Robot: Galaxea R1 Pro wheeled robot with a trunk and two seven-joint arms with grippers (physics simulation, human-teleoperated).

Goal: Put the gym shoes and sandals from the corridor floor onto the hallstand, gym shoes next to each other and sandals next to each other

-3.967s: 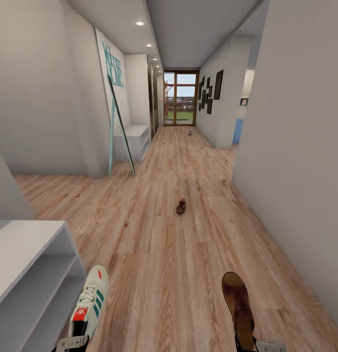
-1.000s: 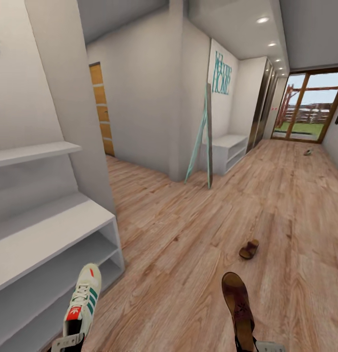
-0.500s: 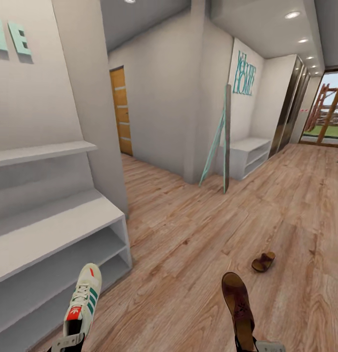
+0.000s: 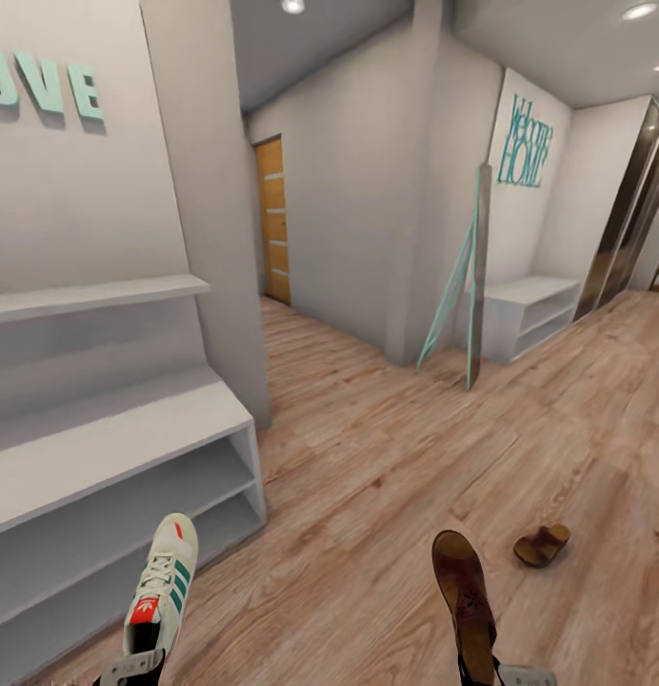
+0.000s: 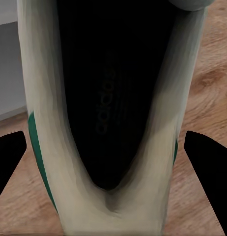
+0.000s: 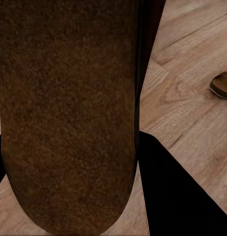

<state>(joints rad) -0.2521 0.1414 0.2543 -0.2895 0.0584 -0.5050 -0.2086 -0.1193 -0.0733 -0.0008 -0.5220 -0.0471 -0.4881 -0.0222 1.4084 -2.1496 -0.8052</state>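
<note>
Down at the lower left of the head view, the left gripper (image 4: 129,667) is clamped on the heel of a gym shoe (image 4: 165,584), toe pointing up the frame, just beside the hallstand (image 4: 110,448) that fills the left side. At the lower right, the right gripper (image 4: 506,675) grips a sandal (image 4: 466,595) by its heel. A second sandal (image 4: 543,546) lies on the corridor floor (image 4: 368,495) near the right edge, apart from the held one.

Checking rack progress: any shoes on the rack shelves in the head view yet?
No. The grey rack has bare shelves; the sneaker and a sandal are held over the floor, and another sandal lies on it.
</note>
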